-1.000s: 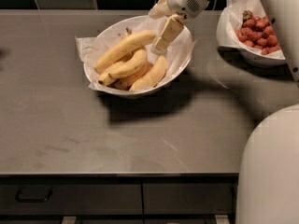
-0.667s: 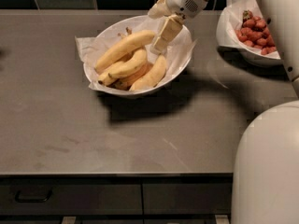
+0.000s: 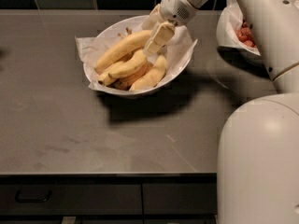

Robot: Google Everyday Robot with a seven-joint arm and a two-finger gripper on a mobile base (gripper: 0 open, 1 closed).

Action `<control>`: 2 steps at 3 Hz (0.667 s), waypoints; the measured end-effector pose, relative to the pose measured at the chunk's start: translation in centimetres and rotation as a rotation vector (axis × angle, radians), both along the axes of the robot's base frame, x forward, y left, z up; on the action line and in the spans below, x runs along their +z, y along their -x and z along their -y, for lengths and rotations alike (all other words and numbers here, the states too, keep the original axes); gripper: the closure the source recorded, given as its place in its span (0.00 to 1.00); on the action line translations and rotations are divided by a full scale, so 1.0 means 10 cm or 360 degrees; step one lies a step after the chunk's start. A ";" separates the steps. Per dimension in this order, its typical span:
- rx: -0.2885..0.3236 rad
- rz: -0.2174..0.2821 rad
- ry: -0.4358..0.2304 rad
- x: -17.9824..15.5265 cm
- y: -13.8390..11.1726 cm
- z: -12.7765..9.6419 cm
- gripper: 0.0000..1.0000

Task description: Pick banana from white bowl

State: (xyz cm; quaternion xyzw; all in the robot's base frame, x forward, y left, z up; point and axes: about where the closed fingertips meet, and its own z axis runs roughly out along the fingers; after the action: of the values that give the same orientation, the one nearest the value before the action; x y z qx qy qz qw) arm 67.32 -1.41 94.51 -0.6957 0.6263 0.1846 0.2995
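Counter point(image 3: 70, 134): dull grey top, carrying two bowls.
White bowl point(image 3: 122, 92): resting on counter.
Strawberry bowl point(image 3: 226, 34): right of white bowl, apart.
Gripper point(image 3: 153, 48): over white bowl.
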 end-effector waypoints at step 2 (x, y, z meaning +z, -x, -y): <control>0.0009 -0.0032 0.0014 -0.11 -0.03 -0.03 0.77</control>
State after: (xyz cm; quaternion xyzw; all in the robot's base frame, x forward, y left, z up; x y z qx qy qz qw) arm 67.66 -1.08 93.38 -0.6968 0.6282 0.1897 0.2895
